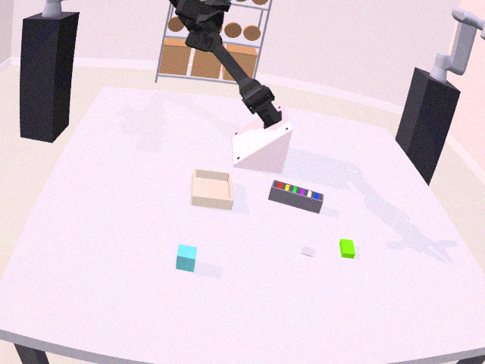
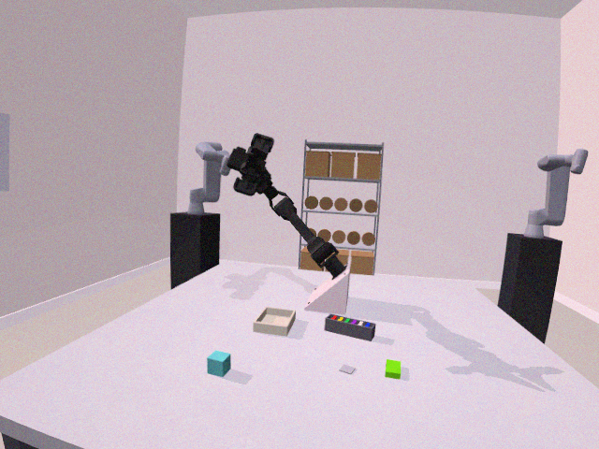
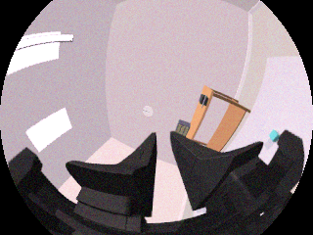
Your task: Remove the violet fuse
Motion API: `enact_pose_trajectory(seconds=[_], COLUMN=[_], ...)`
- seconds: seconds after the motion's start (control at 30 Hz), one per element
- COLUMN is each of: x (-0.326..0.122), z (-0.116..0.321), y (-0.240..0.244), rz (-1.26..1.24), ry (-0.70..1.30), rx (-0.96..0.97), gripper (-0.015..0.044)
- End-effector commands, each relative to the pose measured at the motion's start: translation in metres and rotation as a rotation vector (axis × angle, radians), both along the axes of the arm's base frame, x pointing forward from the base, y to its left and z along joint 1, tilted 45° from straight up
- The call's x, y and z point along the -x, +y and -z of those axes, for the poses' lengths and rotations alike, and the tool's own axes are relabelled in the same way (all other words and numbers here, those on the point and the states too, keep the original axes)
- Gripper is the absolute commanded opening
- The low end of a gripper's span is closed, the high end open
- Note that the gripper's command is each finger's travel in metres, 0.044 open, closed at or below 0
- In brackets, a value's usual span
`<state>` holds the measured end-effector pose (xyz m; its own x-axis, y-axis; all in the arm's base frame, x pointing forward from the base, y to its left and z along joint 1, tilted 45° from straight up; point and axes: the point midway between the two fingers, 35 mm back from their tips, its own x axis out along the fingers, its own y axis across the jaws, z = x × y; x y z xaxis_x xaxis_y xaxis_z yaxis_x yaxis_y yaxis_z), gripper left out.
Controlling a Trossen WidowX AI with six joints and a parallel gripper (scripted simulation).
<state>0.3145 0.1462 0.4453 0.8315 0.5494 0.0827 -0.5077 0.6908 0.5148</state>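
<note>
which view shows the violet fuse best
The top view: the violet fuse shows as a distinct cap in the fuse block, between the green and white ones. The exterior view shows it smaller. The wrist view misses it, facing the wall.
</note>
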Motion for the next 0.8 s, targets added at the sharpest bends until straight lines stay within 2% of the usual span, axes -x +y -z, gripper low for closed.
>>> enact_pose_trajectory(seconds=[0.0, 0.2, 0.37, 0.53, 0.77], x=[-0.03, -0.061, -0.069, -0.058, -0.018], z=[0.056, 0.151, 0.237, 0.319, 0.415], y=[0.011, 0.022, 0.022, 0.013, -0.015], rz=[0.049, 0.156, 0.267, 0.388, 0.567], ry=[0.189, 0.48, 0.715, 0.924, 1.157], rx=[0.027, 0.118, 0.25, 0.429, 0.771], gripper=[0.0074, 0.0074, 0.0074, 0.0074, 0.0074])
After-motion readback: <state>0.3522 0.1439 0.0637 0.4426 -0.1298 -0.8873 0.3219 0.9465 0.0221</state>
